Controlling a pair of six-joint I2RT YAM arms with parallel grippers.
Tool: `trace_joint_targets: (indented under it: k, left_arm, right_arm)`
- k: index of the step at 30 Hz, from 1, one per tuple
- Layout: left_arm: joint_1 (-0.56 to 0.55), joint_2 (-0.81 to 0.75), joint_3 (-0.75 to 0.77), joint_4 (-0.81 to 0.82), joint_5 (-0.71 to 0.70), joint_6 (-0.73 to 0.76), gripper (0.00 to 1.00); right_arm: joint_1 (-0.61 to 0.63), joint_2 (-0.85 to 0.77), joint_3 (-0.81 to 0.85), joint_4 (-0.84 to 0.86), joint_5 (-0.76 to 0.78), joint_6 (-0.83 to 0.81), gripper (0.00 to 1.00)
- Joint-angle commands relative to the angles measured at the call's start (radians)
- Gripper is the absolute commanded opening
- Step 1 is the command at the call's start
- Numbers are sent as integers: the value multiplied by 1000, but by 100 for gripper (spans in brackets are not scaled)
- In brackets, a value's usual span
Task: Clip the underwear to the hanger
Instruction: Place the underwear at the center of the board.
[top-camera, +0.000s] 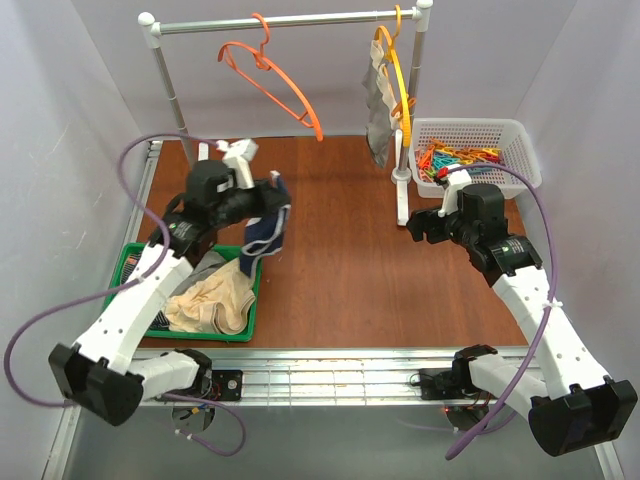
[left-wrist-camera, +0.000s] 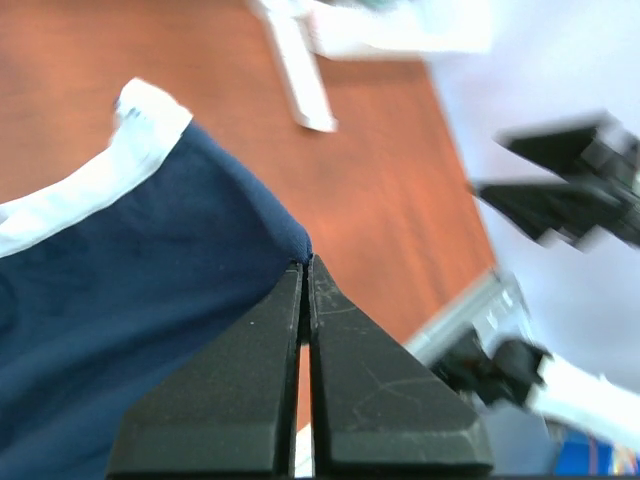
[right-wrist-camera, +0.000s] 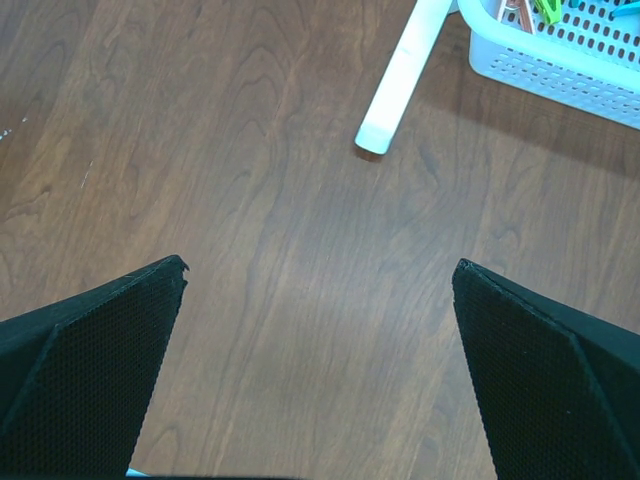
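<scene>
Nearest me, in the lower left of the overhead view, a green tray (top-camera: 128, 262) sits on the desk (top-camera: 340, 280) with beige underwear (top-camera: 210, 305) bunched inside it. Just above the tray's upper right corner, left of centre, my left tool (top-camera: 272, 190) is clamped tight on the underwear (top-camera: 266, 232). The navy fabric hangs down from it, and its lower end meets the tray's corner in the picture. In my left wrist view the left tool (left-wrist-camera: 305, 265) pinches a fold of the underwear (left-wrist-camera: 120, 330) with barely a hairline between the fingers. The white band runs across the upper left of that frame.

Right of centre, my right tool (top-camera: 415, 228) stands spread wide and holds nothing. Its wrist view shows the right tool (right-wrist-camera: 320, 270) over bare wood, with the white rack foot (right-wrist-camera: 400, 80) at top centre.

Further back on the right is a white basket (top-camera: 520, 150) of coloured clips (top-camera: 455, 157). Along the top runs the rail (top-camera: 300, 19). The hanger (top-camera: 275, 85) hooks on it at top centre, tilted and bare. To its right a yellow hanger (top-camera: 398, 70) carries grey underwear (top-camera: 380, 110).
</scene>
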Motion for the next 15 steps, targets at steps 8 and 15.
trace_joint_targets:
  k: [8, 15]
  left_arm:
    - [-423, 272, 328, 45, -57, -26, 0]
    - [-468, 263, 147, 169, -30, -23, 0]
  right_arm:
    - [3, -52, -26, 39, 67, 4, 99]
    - [3, -38, -28, 36, 104, 8, 99]
